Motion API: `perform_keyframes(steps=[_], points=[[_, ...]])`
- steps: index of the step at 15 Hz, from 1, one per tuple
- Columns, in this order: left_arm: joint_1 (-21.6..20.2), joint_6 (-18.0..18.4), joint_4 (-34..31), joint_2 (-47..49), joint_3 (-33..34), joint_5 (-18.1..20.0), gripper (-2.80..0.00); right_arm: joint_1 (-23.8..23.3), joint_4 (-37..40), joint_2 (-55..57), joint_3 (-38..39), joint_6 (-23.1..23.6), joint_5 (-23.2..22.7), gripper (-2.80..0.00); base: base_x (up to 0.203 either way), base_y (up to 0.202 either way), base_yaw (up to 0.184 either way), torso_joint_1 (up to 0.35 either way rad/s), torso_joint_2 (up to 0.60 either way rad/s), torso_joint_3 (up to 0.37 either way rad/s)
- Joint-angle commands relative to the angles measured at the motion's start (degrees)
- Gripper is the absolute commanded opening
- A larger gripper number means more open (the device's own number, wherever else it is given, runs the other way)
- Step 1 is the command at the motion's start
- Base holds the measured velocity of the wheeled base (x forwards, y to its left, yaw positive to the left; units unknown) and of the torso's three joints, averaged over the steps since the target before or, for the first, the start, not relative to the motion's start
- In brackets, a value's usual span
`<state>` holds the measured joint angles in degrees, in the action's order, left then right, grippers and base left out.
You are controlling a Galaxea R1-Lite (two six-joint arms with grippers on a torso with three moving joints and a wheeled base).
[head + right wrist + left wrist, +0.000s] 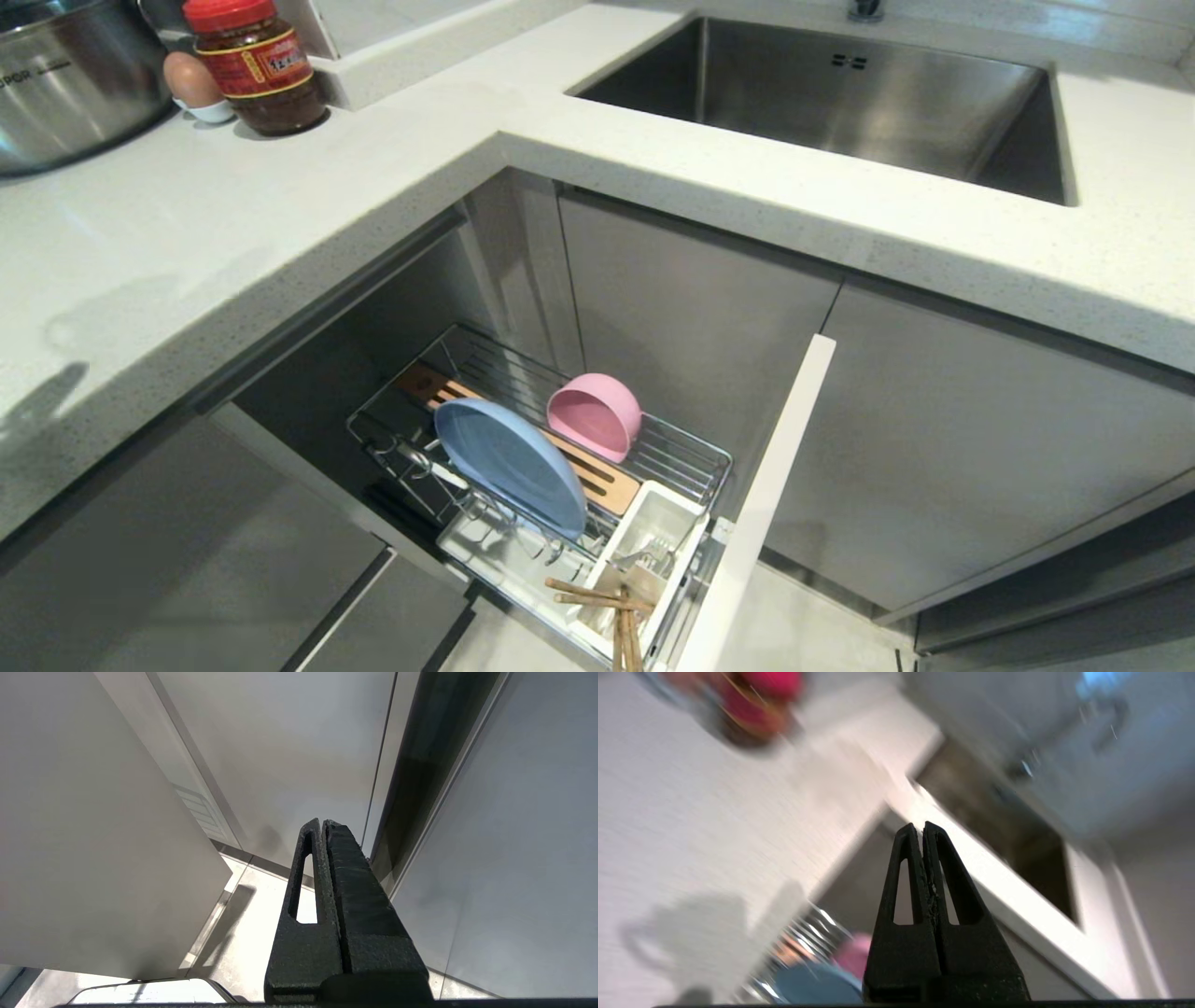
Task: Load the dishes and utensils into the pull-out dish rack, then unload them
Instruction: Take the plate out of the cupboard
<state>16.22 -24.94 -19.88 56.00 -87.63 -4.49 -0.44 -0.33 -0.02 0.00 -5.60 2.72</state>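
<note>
The pull-out dish rack (691, 457) stands drawn out below the counter corner. A light-blue plate (509, 464) leans on edge in its prongs, and a pink bowl (596, 413) rests on its side behind it. Wooden chopsticks (618, 611) and a silver fork (647, 558) sit in the white utensil cup (693, 511). My left gripper (923, 826) is shut and empty, above the counter's corner, with the plate (817, 984) and the bowl (852, 956) blurred below it. My right gripper (322, 822) is shut and empty, low beside cabinet fronts. Neither arm shows in the head view.
A steel sink (840, 93) is set in the white counter (280, 215) at the back right. A steel pot (65, 84), an egg (191, 82) in a cup and a red-lidded jar (257, 61) stand at the back left. The rack's white front panel (761, 504) juts forward.
</note>
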Motion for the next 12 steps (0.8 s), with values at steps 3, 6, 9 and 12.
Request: perform_keyframes(steps=[3,6,9,12], points=[[17.11,-2.09,-3.94,7.23,2.54,-4.20,-2.80,0.00,-0.02,-0.24,0.00,-0.03,0.01,-2.80,0.000,0.000,0.000,0.000,0.00,0.000],[26.67,-5.41,-4.25,12.46,6.21,-10.63,-2.80,0.00,-0.02,-0.24,0.00,-0.03,0.01,-2.80,0.000,0.000,0.000,0.000,0.00,0.000],[30.93,-10.12,-4.40,19.37,8.07,-17.67,-2.80,0.00,-0.02,-0.24,0.08,-0.03,0.01,-2.80,0.000,0.000,0.000,0.000,0.00,0.000],[34.07,-14.57,-4.60,26.25,9.10,-24.90,-2.80,0.00,-0.02,-0.24,0.00,-0.03,0.01,-2.80,0.000,0.000,0.000,0.000,0.00,0.000]])
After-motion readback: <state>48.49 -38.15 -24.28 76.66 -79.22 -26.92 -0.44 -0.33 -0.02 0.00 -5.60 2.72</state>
